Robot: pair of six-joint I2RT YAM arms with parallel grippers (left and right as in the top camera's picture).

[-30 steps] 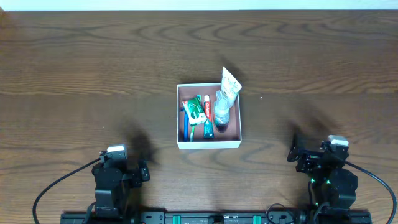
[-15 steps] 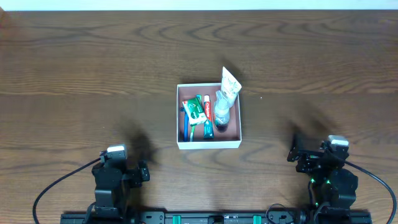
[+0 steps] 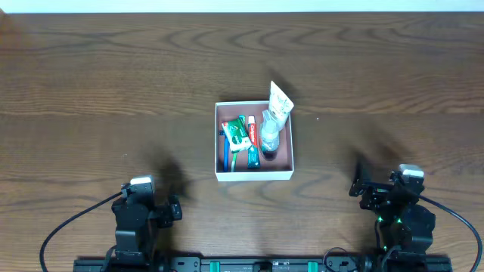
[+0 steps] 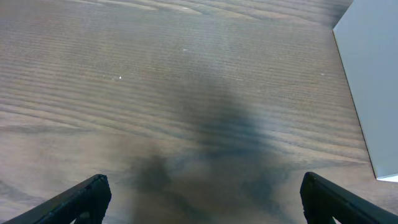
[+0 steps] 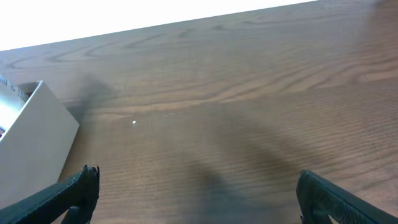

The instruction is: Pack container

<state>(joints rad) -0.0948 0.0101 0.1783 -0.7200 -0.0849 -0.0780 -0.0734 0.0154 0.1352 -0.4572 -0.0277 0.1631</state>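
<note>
Left gripper (image 4: 205, 193) and right gripper (image 5: 199, 186) gape above dark wood-grain table (image 4: 124, 62).

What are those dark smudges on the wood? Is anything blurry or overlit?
Shadows, not stains. Overhead: soft dark patches fall on the table on both sides of the container, which looks sharp. Left wrist: one broad fuzzy shadow mid-frame. Right wrist: fainter shadows, and the strip beyond the table's far edge is washed out white.

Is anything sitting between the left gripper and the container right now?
Nothing visible does. Only bare brown wooden table lies between the left gripper and the shallow white-walled square container.
</note>
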